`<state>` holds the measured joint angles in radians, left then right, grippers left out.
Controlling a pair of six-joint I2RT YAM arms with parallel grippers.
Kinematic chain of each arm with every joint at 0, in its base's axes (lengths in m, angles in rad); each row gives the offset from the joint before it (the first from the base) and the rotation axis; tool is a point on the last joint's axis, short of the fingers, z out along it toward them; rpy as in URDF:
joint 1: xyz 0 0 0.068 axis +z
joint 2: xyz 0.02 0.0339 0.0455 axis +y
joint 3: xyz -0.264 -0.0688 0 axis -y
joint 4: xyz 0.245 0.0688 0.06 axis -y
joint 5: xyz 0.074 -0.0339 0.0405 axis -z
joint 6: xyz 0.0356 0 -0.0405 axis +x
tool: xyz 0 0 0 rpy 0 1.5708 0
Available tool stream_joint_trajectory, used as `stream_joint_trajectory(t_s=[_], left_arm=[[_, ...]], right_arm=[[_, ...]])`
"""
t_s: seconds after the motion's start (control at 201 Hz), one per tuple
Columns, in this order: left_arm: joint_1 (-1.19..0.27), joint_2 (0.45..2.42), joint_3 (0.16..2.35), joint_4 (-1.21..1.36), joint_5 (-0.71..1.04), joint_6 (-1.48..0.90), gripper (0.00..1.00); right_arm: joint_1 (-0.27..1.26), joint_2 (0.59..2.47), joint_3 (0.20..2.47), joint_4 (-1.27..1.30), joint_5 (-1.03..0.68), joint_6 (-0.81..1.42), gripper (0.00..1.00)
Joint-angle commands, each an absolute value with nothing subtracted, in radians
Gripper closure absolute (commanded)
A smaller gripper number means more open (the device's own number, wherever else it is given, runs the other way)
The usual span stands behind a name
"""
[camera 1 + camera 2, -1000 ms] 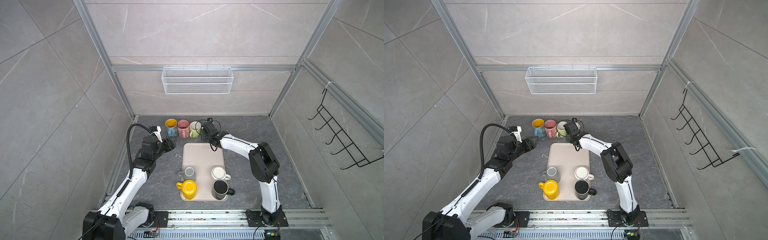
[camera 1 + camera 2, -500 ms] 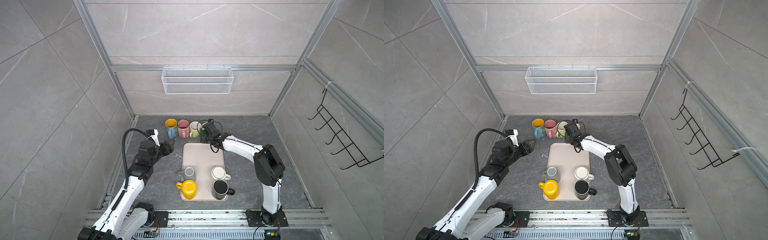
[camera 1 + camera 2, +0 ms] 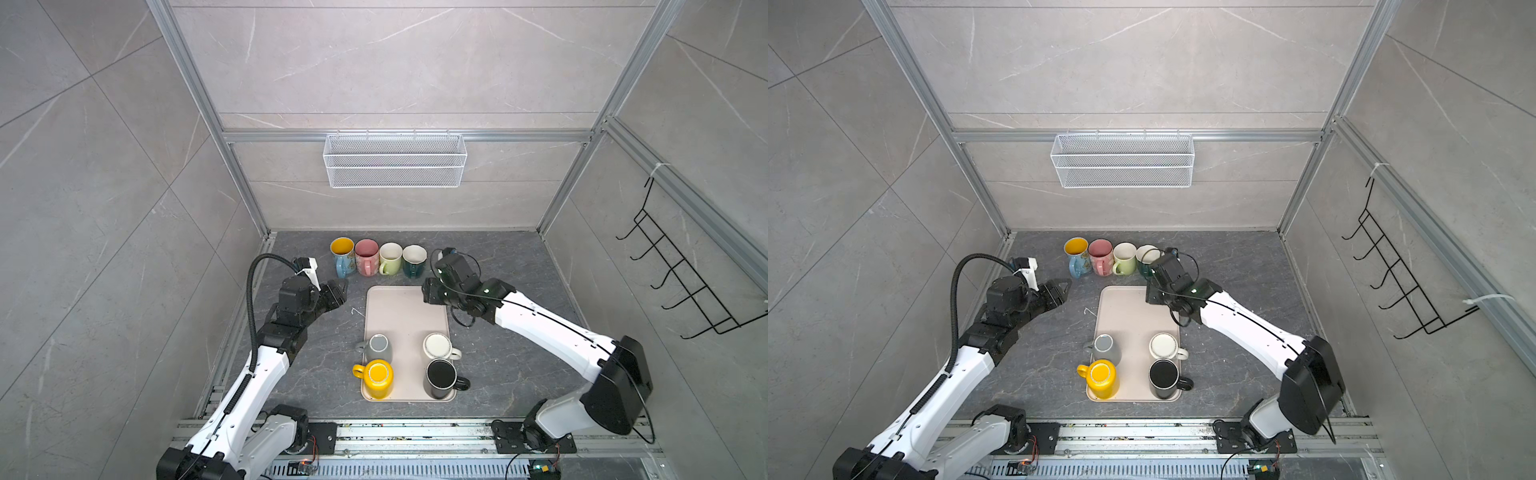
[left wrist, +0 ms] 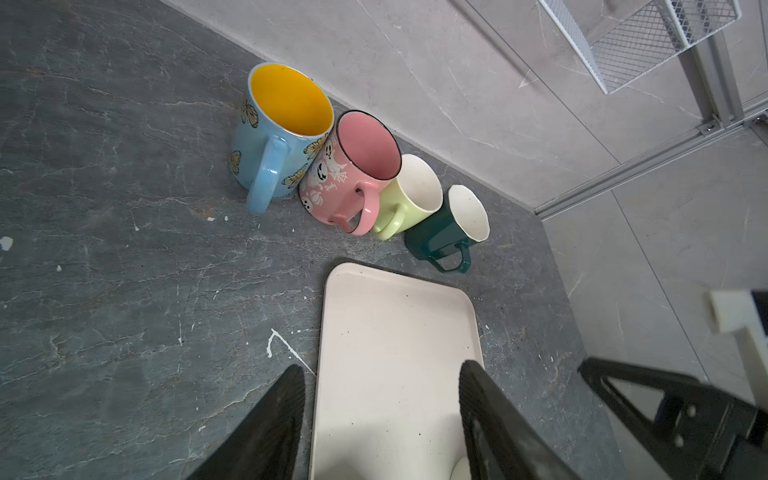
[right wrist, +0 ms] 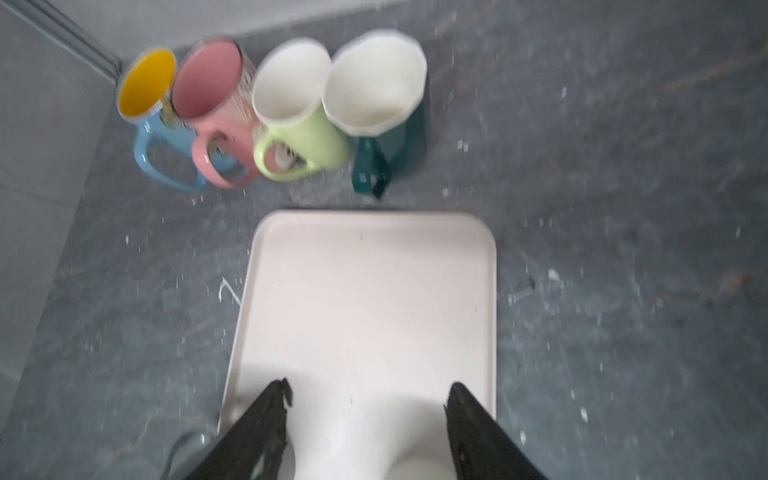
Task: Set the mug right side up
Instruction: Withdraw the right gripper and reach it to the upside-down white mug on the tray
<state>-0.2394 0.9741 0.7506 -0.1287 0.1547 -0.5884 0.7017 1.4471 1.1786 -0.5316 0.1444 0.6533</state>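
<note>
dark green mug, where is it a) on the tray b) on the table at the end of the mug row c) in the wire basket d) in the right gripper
b: the dark green mug stands on the table beside the light green mug, past the tray.

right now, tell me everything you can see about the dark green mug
The dark green mug looks like glazed ceramic, white inside, with a faceted rim. It stands upright, empty, on the grey tabletop at the right end of the four-mug row, behind the tray. Its handle points toward the tray. It sits beside the light green mug; contact is unclear.
</note>
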Motion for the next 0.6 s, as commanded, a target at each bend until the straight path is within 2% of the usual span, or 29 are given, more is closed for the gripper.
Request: stream_joint_trajectory(t_s=[0.0,0.095,0.304,0.593], left_arm=[[-0.235,0.974,0.784,-0.131,0.127,-0.568,0.39],[-0.236,0.971,0.779,-0.14,0.099,-0.561,0.39],[-0.241,0.958,0.766,-0.153,0.049,-0.537,0.38],[-0.248,0.984,0.788,-0.171,0.013,-0.464,0.37]], right_arm=[[0.703,1.313,1.041,-0.689,0.002,0.82,0.37],[0.703,1.183,0.936,-0.703,-0.049,0.925,0.36],[0.703,0.971,0.842,-0.851,-0.028,1.101,0.34],[0.703,0.867,0.765,-0.923,-0.037,1.344,0.33]])
